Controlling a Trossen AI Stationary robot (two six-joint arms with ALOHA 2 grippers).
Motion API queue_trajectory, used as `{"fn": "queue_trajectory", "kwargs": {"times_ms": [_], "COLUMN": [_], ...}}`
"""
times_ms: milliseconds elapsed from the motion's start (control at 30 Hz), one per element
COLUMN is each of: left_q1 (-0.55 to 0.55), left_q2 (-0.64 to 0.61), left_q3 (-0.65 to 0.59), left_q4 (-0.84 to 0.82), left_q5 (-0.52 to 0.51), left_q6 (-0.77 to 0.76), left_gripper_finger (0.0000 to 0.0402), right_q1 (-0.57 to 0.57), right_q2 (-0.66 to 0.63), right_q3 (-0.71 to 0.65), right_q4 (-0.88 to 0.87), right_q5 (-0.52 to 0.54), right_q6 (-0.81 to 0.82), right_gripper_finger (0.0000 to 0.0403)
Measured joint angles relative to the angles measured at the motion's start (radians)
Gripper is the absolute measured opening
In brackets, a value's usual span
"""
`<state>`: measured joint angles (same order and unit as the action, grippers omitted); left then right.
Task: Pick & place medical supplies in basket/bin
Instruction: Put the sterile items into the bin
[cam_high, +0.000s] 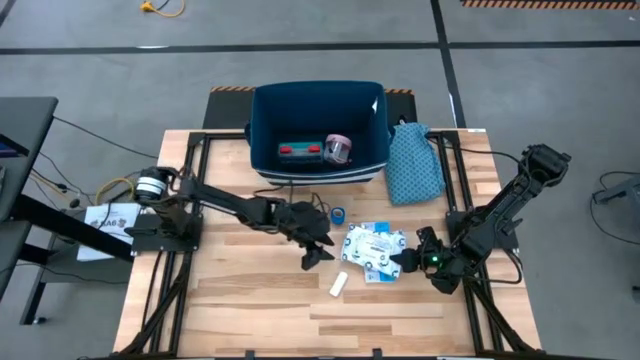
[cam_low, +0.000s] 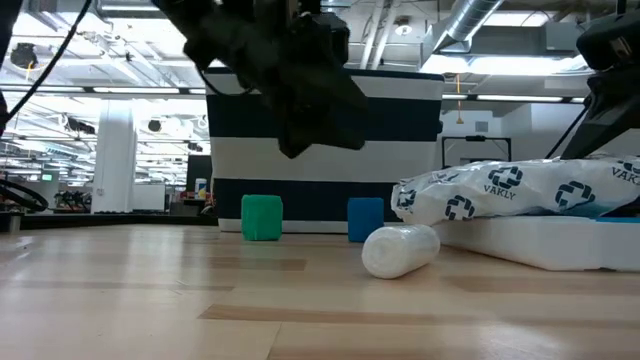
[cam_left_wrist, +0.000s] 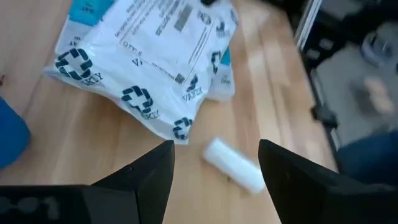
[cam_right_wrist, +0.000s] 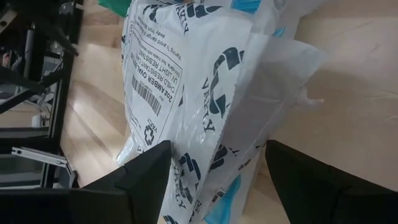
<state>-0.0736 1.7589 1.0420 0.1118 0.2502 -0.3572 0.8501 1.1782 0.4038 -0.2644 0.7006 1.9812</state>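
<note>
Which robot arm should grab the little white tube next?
Probably the left. Its open pincer hovers just above the small white tube, framing it. The right pincer sits at the white-blue printed packets instead, farther off.

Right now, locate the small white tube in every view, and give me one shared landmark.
High view: small white tube on bare wood, near the table's middle.
Low view: lying centre.
Left wrist view: between the open fingers.
Right wrist view: not in it.
Landmark: the white-blue printed packets beside it.
</note>
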Motion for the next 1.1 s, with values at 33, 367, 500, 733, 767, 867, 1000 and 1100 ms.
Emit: {"fn": "queue_trajectory", "kwargs": {"times_ms": [33,367,500,733,767,867,1000,1100], "left_q1": [0.003,0.009,0.009,0.006,0.006,0.011,0.021,0.021], "left_q2": [0.011,0.027,0.057,0.174,0.187,0.238,0.328,0.386], "left_q3": [0.023,0.122,0.122,0.222,0.239,0.296,0.374,0.436], "left_q4": [-0.032,-0.325,-0.334,-0.332,-0.33,-0.327,-0.358,-0.37], "left_q5": [0.001,-0.179,-0.18,-0.17,-0.164,-0.15,-0.075,-0.036], "left_q6": [0.031,0.291,0.291,0.293,0.299,0.316,0.329,0.331], "left_gripper_finger": [0.0222,0.0213,0.0174,0.0091,0.0084,0.0071,0.0069,0.0069], "right_q1": [0.0,0.0,0.0,0.0,0.0,0.0,0.0,0.0], "right_q2": [0.0,0.0,0.0,0.0,0.0,0.0,0.0,0.0], "right_q3": [0.0,0.0,0.0,0.0,0.0,0.0,0.0,0.0], "right_q4": [0.001,0.012,0.019,0.023,0.023,0.023,0.023,0.026], "right_q5": [0.0,0.001,0.001,0.003,0.003,0.003,0.003,0.005], "right_q6": [0.0,-0.003,-0.019,-0.026,-0.026,-0.027,-0.027,-0.029], "right_gripper_finger": [0.0256,0.0256,0.0256,0.0256,0.0256,0.0256,0.0256,0.0256]}}
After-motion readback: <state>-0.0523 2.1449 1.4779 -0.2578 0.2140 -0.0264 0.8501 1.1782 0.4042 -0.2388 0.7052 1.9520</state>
